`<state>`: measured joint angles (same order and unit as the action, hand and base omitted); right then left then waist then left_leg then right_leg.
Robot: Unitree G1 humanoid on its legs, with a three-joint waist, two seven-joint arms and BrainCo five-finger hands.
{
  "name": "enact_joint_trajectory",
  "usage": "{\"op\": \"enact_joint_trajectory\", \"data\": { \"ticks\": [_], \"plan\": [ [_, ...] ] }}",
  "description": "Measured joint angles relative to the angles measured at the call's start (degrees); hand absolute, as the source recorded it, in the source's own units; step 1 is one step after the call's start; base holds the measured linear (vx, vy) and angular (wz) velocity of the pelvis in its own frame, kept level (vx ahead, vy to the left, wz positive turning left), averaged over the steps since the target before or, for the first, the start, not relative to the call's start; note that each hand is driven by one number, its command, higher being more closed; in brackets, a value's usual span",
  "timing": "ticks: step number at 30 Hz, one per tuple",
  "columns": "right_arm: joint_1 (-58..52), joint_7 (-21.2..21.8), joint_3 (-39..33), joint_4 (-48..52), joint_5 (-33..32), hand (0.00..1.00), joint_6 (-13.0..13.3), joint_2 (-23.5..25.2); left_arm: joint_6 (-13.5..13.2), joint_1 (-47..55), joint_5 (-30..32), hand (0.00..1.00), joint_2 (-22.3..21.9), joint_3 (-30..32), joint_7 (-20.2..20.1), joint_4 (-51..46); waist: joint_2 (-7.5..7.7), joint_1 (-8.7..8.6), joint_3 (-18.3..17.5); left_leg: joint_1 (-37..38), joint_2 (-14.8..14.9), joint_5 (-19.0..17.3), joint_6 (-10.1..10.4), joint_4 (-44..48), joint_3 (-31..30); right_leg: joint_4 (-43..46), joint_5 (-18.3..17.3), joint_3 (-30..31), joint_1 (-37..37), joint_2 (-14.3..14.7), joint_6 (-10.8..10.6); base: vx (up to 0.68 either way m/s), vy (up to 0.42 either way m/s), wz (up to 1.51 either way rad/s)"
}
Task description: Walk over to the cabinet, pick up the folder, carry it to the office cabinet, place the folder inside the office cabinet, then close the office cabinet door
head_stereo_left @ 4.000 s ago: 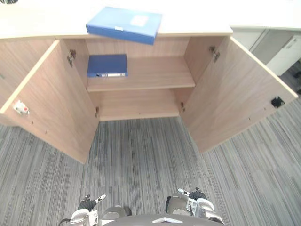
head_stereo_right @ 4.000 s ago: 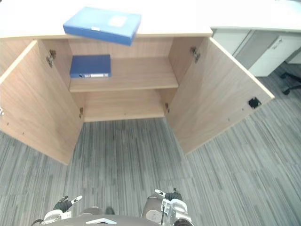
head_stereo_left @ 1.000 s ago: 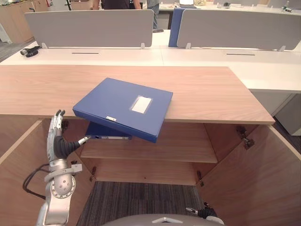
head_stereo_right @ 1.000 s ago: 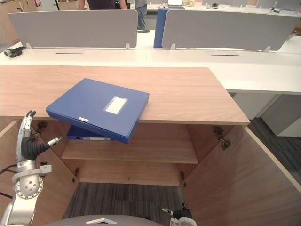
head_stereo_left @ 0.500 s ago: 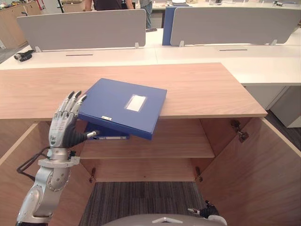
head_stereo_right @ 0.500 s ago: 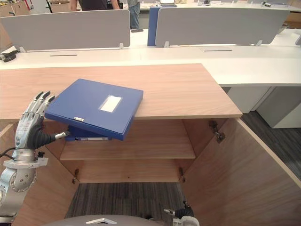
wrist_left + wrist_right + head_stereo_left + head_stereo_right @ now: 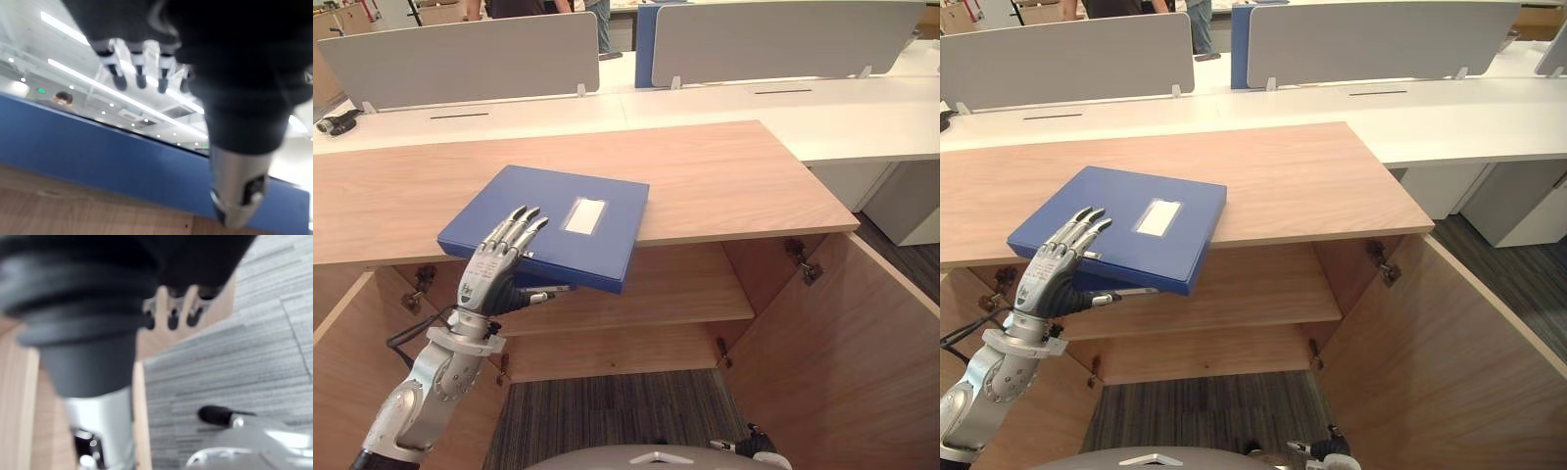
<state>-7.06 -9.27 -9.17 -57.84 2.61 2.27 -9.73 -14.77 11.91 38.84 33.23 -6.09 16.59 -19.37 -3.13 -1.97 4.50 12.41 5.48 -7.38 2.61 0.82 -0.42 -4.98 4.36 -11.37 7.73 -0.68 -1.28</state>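
I count two blue folders: one is inside the cabinet, and the other lies flat on the cabinet top [image 7: 734, 181] with its near corner hanging out past the front edge, over the open compartment. The cabinet has two doors, the left door [image 7: 347, 333] and the right door [image 7: 862, 343], both swung wide towards me, and one shelf [image 7: 666, 294] crosses the inside. Beyond the cabinet stands a white table [image 7: 862, 122] with two grey screens [image 7: 460, 59] along its far side. Grey striped carpet [image 7: 617, 421] shows between the doors. My left hand [image 7: 489, 279] is raised at the folder's near left corner, forearm angled up from below and palm turned down. Its fingers [image 7: 521, 227] are straight and close together, reaching over the blue cover, while the thumb [image 7: 548, 291] juts out sideways beneath the overhanging edge. The hand is spread, not closed on the folder, and I cannot tell whether the fingertips actually touch the cover. My right hand [image 7: 171, 308] hangs low by my side above the carpet, fingers loose and holding nothing.
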Motion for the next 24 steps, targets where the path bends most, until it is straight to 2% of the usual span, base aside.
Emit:
{"op": "enact_joint_trajectory", "data": {
  "ticks": [11,13,18,24],
  "plan": [
    [0.7,0.0,0.0,-1.6,0.0,0.0,-0.2,0.0,0.1,0.0,1.6,0.0,-0.8,-3.2,-0.4,0.9,-0.05,-0.52,0.1,0.3,0.0,-0.2,0.1,0.0,0.5,0.0,0.0,0.5,0.0,0.0,0.0,0.0,0.009,-0.02],
    [0.7,-0.1,0.0,-1.6,0.0,0.0,-0.2,0.0,0.7,0.0,3.6,0.0,-1.5,-3.2,0.3,2.3,-0.07,-0.64,0.1,0.3,0.0,-0.2,0.1,0.0,0.5,0.0,0.0,0.5,0.0,0.0,0.0,0.0,0.0,0.0],
    [0.5,-0.2,0.0,-1.6,0.0,0.0,-0.2,0.0,5.0,0.0,10.3,0.0,-7.6,-3.0,4.1,5.4,-0.06,-0.87,0.1,0.3,0.0,-0.5,0.2,0.0,0.8,0.0,0.0,0.9,-0.1,0.0,-0.1,0.0,0.01,-0.02],
    [0.6,-0.2,-0.2,-1.6,0.0,0.0,-0.2,0.1,7.2,-1.5,14.7,0.0,-10.9,-3.0,5.7,7.2,-0.06,-1.12,0.1,0.3,0.1,-0.5,0.2,0.0,1.1,0.0,0.0,1.0,-0.3,0.0,-0.1,0.0,0.005,-0.01]
  ]
}}
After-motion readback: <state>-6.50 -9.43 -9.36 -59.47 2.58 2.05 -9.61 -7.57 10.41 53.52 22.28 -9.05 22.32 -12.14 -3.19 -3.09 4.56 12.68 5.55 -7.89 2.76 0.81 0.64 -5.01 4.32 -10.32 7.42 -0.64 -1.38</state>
